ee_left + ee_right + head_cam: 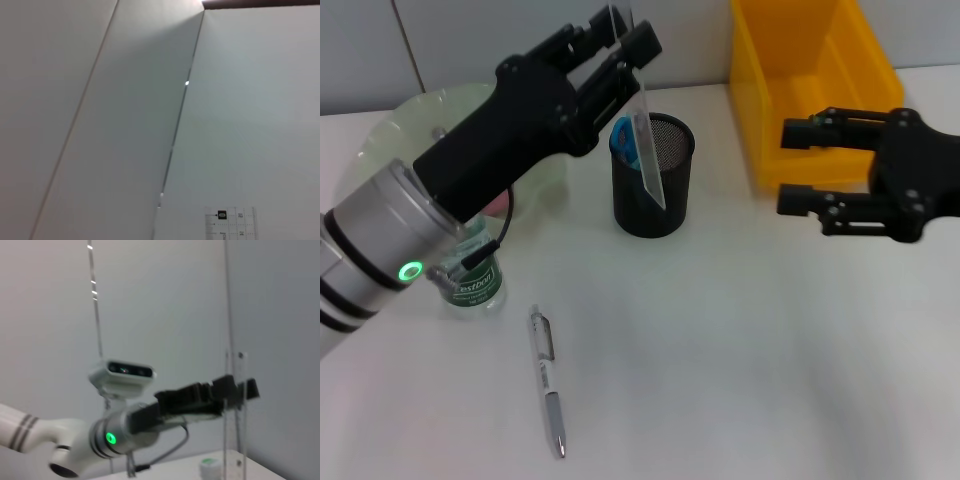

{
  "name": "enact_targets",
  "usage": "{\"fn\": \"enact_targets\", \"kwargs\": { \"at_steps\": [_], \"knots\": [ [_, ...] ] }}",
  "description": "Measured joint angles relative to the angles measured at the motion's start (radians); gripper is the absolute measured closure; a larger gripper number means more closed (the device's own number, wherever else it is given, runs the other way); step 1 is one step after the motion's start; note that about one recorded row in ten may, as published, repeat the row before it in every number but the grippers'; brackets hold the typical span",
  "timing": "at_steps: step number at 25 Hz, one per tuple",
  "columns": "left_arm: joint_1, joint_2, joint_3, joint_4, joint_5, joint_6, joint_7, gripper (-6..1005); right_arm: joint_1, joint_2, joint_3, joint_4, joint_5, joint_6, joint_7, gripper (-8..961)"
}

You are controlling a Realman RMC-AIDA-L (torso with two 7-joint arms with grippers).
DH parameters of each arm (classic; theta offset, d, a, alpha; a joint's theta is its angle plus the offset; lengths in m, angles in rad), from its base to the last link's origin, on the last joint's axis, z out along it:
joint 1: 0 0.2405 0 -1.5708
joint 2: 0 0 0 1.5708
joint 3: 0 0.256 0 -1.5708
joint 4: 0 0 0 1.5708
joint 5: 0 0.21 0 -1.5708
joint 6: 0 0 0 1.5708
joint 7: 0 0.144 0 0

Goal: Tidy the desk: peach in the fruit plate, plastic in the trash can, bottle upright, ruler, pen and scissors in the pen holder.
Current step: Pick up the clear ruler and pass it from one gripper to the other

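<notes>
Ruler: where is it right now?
In the head view the ruler stands nearly upright at centre, held by the left gripper, its lower end in the air, in front of the pen holder in the view.

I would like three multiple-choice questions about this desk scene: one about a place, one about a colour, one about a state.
1. Where does the slim silver and clear ballpoint pen lie?
A. on the white desk
B. in the yellow bin
C. in the green bowl

2. What colour is the rectangular plastic trash can?
A. black
B. bright yellow
C. pale green

3. What does the left gripper hold?
A. nothing
B. the clear plastic water bottle
C. the clear straight plastic ruler

Answers: 1 A, the pen rests on bare tabletop in front of the black mesh pen holder. 2 B, the bin beside the right gripper is yellow. 3 C, the fingers pinch the ruler's top, with its lower end in the air.
</notes>
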Motion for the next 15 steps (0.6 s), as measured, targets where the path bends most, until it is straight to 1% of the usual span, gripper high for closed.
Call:
{"fn": "enact_targets", "kwargs": {
  "at_steps": [3,8,9,10,12,13,14,15],
  "knots": [
    [0.025,0.0,0.021,0.072,-0.017,-0.094,0.03,602,-0.001,0.001,-0.047,-0.001,0.014,0.079,0.014,239],
    [0.05,0.0,0.093,0.168,-0.113,-0.246,0.149,602,-0.007,0.002,-0.167,-0.003,0.08,0.216,0.019,239],
    [0.05,0.0,0.106,0.177,-0.139,-0.27,0.177,602,-0.008,0.002,-0.221,-0.006,0.109,0.274,0.016,239],
    [0.05,0.0,0.106,0.177,-0.139,-0.27,0.177,602,-0.008,0.002,-0.221,-0.006,0.109,0.274,0.016,240],
    [0.043,0.0,0.131,0.185,-0.195,-0.305,0.233,602,-0.009,0.002,-0.282,-0.007,0.142,0.337,0.001,240],
    [0.043,0.0,0.131,0.185,-0.195,-0.305,0.233,602,-0.009,0.002,-0.309,-0.007,0.165,0.372,-0.011,240],
    [0.038,0.0,0.15,0.186,-0.247,-0.318,0.293,602,-0.012,0.002,-0.363,-0.008,0.206,0.426,-0.03,240],
    [0.036,0.0,0.177,0.187,-0.312,-0.325,0.369,602,-0.012,0.002,-0.363,-0.008,0.206,0.426,-0.03,240]
  ]
}}
